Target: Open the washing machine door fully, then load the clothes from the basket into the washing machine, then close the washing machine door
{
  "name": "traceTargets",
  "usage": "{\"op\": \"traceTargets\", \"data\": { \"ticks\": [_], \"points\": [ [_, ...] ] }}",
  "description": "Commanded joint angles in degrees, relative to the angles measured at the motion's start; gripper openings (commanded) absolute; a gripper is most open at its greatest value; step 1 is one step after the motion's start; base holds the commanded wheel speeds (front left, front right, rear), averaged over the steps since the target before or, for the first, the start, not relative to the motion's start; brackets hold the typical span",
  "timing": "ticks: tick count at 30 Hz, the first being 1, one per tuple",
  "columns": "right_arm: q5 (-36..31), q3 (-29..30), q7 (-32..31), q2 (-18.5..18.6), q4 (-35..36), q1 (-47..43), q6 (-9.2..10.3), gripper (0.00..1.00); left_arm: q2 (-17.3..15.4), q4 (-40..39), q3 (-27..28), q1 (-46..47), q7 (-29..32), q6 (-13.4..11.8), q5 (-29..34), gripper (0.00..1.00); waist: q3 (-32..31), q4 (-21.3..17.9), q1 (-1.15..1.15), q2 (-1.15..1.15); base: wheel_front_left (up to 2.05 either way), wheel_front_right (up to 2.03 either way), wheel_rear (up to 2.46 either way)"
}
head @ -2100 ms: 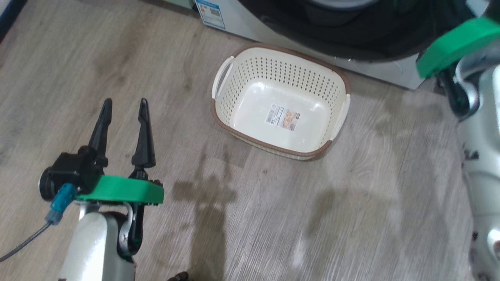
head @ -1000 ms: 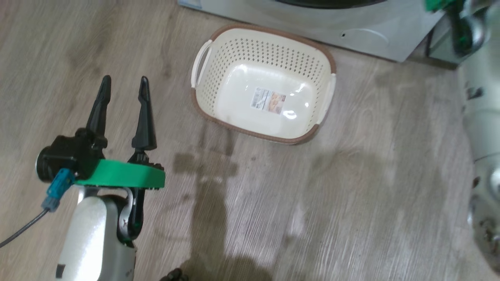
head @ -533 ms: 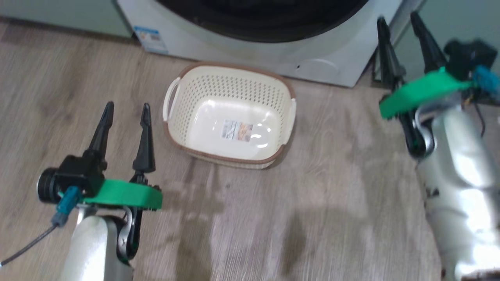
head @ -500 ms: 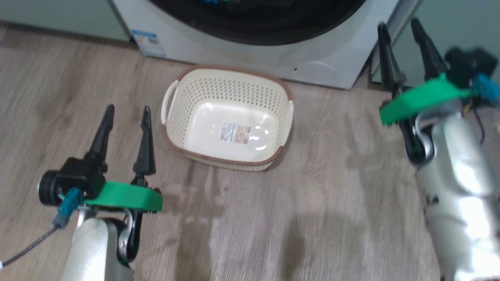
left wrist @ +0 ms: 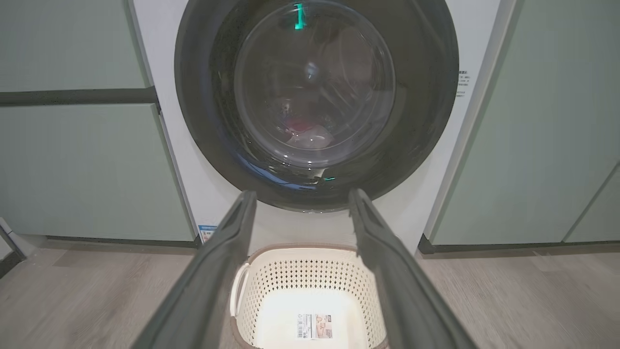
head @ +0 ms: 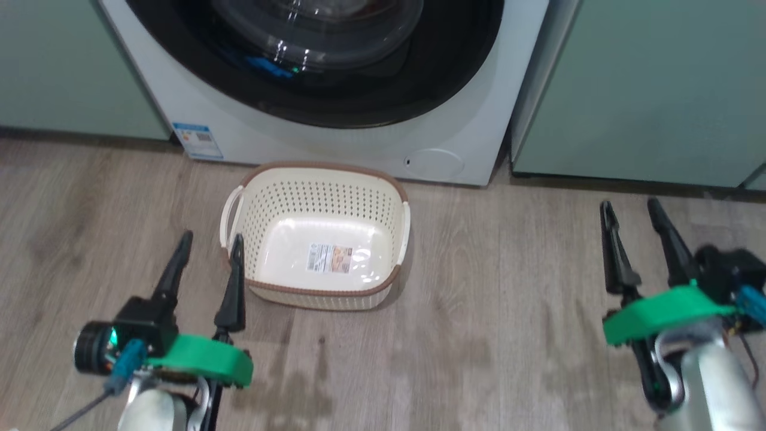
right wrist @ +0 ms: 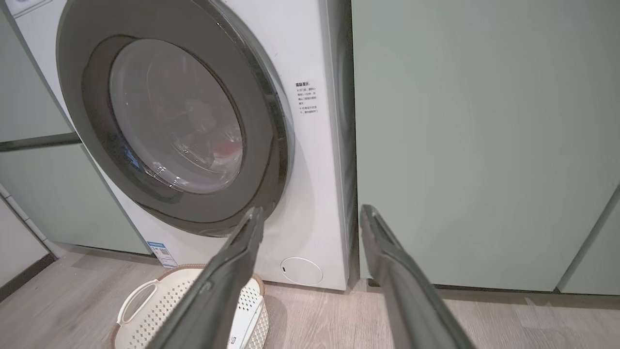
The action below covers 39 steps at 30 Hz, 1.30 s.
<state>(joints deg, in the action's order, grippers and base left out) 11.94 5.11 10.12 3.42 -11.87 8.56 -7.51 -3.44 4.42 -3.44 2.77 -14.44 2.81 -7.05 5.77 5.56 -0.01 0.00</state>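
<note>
The washing machine [head: 479, 120] stands between pale green cabinets [head: 646, 90], and its door [head: 323, 60] lies shut, flat against the machine's front. Red and pale cloth shows dimly behind the door glass. The basket [head: 311, 194] sits on the wooden floor [head: 479, 329] just in front of the machine, below the door, between the blue label [head: 197, 140] at the machine's low left corner and the round flap [head: 434, 163] at its low right. A sticker shows on the basket's bare bottom. The left gripper [head: 212, 236] is held in front of the machine's left half, released, fingers spread with nothing between them. The right gripper [head: 630, 205] is out past the machine's right edge, facing the cabinet there, likewise released and holding nothing.
</note>
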Motion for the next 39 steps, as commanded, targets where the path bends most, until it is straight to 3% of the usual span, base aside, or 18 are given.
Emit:
{"op": "traceTargets", "data": {
  "ticks": [1, 15, 35, 36, 39],
  "points": [
    [0.30, -1.13, -0.33, -0.52, 3.01, 0.15, 0.02, 1.00, -1.10, -1.54, 1.63, 0.91, -0.53, -0.14, 0.37, 1.00, -1.01, -0.73, 0.01, 0.00, 0.00, 0.00, 0.00],
    [1.44, 0.47, -5.22, -0.54, 13.95, -10.75, 0.02, 1.00, -1.78, -1.79, 0.26, -2.76, 0.58, -0.48, 0.39, 1.00, -4.53, -2.78, 0.01, 0.00, 0.00, 0.00, 0.00],
    [1.84, 1.02, -5.70, -0.54, 15.23, -11.60, 0.02, 1.00, -2.64, -2.10, -0.22, -2.62, 0.89, -1.58, -0.18, 1.00, -3.89, -3.12, 0.01, 0.00, 0.00, 0.00, 0.00],
    [1.87, 0.99, -5.67, -0.54, 15.20, -11.59, 0.02, 0.00, -2.66, -2.08, -0.26, -2.63, 0.90, -1.58, -0.27, 0.00, -3.87, -3.13, 0.01, 0.00, 0.00, 0.00, 0.00],
    [1.77, 1.90, -5.94, -0.97, 10.98, -13.08, 0.00, 0.00, -1.45, 2.19, -2.06, -4.77, 0.87, -1.26, -0.14, 0.00, -3.87, -3.14, 0.01, 0.00, 0.00, 0.00, 0.00]
  ]
}}
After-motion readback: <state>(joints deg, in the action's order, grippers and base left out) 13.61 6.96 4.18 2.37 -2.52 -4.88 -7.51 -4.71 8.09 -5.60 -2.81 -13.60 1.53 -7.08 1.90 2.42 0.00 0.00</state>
